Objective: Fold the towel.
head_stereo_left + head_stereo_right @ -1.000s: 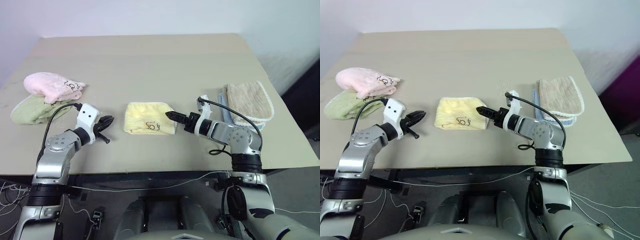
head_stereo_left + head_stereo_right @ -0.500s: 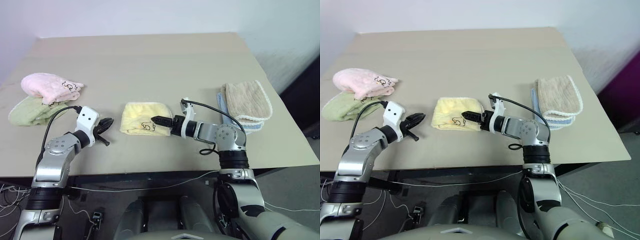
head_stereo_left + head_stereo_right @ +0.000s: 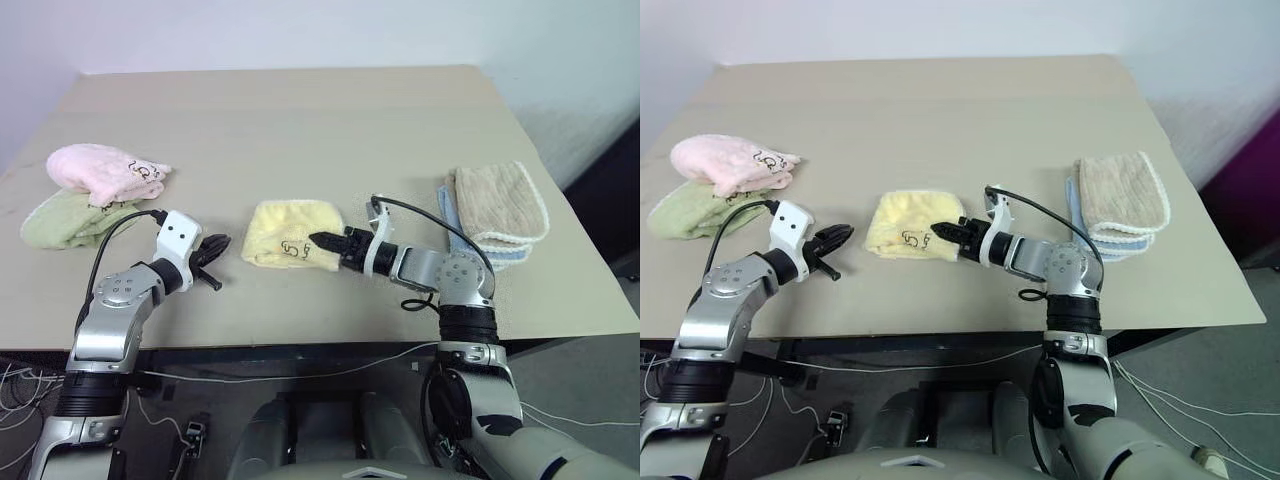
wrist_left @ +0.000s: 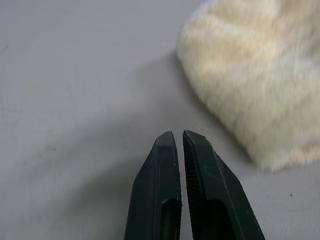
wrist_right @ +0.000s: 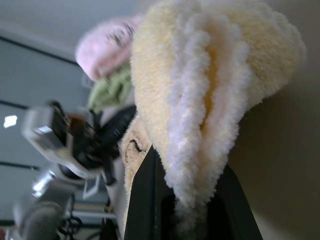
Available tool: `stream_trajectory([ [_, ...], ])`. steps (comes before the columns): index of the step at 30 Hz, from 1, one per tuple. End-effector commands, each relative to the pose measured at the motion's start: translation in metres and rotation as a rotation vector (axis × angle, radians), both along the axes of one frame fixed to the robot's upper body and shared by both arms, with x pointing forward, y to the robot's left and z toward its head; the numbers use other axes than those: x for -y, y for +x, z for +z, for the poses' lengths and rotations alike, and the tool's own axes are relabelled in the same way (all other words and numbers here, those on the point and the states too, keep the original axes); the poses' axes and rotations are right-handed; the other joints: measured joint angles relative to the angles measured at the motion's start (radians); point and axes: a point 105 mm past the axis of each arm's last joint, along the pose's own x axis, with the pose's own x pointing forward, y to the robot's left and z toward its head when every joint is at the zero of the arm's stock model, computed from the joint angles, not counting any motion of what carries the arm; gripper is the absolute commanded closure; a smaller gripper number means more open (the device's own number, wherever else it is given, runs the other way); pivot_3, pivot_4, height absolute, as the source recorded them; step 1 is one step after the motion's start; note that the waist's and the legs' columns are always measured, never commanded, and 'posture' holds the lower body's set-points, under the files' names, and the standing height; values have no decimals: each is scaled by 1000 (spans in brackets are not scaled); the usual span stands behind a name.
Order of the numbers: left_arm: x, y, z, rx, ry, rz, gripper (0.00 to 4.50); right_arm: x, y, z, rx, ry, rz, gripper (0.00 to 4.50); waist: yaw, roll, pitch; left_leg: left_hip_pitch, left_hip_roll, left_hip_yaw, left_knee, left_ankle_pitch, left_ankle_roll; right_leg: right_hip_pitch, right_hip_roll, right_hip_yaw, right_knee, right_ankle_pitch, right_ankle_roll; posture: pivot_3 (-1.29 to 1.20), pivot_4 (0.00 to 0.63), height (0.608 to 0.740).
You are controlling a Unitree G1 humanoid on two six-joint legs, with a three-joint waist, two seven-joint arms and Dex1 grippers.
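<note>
The right gripper (image 3: pixel 322 240) is clenched on the near-right edge of the folded towel (image 3: pixel 290 235); left of the towel, the left gripper (image 3: pixel 215 246) hangs closed, empty.

No text can be read. The towel (image 3: pixel 293 234) bears a small dark printed mark, too small to make out. The pink towel (image 3: pixel 103 170) carries a similar illegible mark.
</note>
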Motion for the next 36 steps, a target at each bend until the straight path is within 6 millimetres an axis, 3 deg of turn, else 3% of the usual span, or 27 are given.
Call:
stream_trajectory([
  [1, 1, -1, 9, 42, 2, -9, 4204, 51, 19, 67, 207, 101, -232, 4475, 7, 0, 0, 0, 0, 0, 0, 0, 0, 0, 0, 0, 0, 0, 0, 0, 150, 740],
  [5, 6, -1, 4, 27, -6, -21, 4204, 113, 25, 105, 299, 119, -487, 4475, 22, 1, 1, -1, -2, 0, 1, 0, 0, 0, -2, 0, -1, 0, 0, 0, 150, 740],
  [8, 17, 1, 0, 19, -14, -52, 4204, 156, 23, 114, 313, 74, -673, 4475, 32, 1, 1, -1, -1, 0, 1, 0, 0, 1, -2, -1, -1, 0, 0, 0, 150, 740],
  [11, 28, 5, -1, 15, -29, -81, 4204, 195, 12, 113, 288, 41, -847, 4475, 33, 1, 1, -1, -1, 0, 1, 0, 0, 1, -1, 0, -1, 0, 0, 0, 150, 740],
  [18, 47, 9, -8, -5, -42, -138, 4204, 251, -28, 81, 196, -24, -1150, 4475, 34, 1, 1, -1, -1, 1, 1, 0, 0, 1, -1, 0, -1, 0, 0, 0, 150, 740],
  [25, 56, 11, -8, -9, -40, -173, 4204, 256, -44, 57, 91, 98, -1233, 4475, 30, 2, 1, 0, 0, 2, 2, 0, 0, 2, 1, 1, 0, 0, 0, 0, 150, 740],
  [35, 63, 12, -10, -20, -44, -194, 4204, 235, -44, 42, -13, 197, -1210, 4475, 33, 2, 1, 0, 0, 2, 2, 0, 1, 2, 1, 1, 0, 0, 0, 0, 150, 740],
  [36, 63, 12, -11, -21, -44, -195, 4204, 236, -44, 42, -19, 206, -1212, 3918, 33, 2, 1, 0, 0, 2, 2, 0, 1, 2, 1, 1, 0, 0, 0, 0, 150, 740],
])
